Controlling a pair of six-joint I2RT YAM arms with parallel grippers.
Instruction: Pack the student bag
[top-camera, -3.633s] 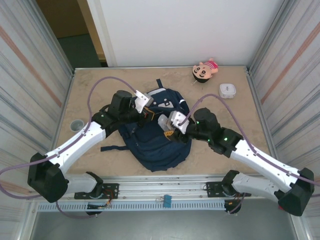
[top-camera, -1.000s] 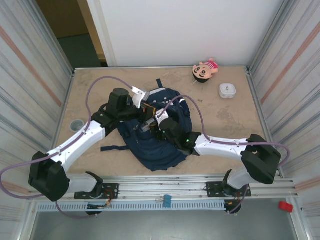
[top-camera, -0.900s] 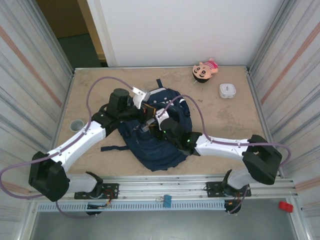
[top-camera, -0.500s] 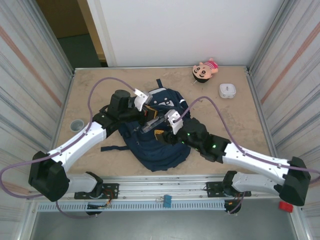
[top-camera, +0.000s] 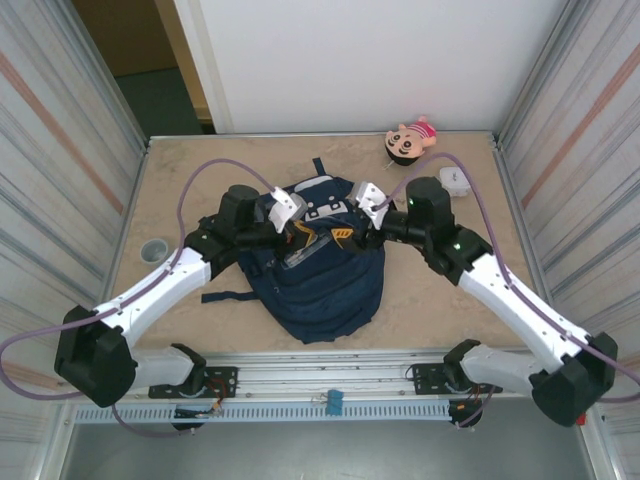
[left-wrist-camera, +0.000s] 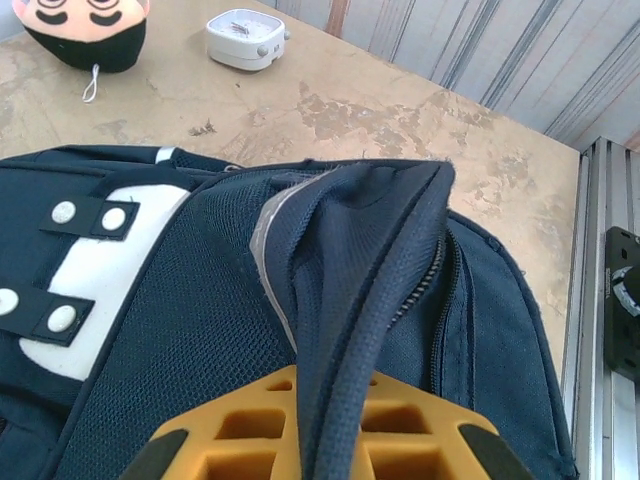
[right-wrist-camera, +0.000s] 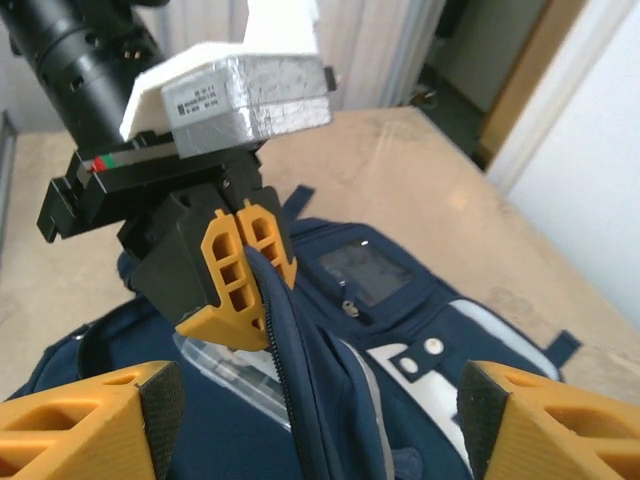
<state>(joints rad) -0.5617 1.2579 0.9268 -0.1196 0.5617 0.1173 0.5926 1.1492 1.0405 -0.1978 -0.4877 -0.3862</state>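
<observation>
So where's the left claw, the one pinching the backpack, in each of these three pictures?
Top external: the left gripper sits left of centre, on the upper part of the student bag.
Left wrist: left gripper at the bottom edge, a fold of bag fabric running up between its orange fingers.
Right wrist: left gripper left of centre, clamped on the bag's zipper edge.
Shared landmark: the bag's white patch with snaps.

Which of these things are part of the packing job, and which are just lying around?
In the job: bag; left gripper, pinching its zipper edge; right gripper, open.
Lying about: doll and white box, beyond the bag.
</observation>
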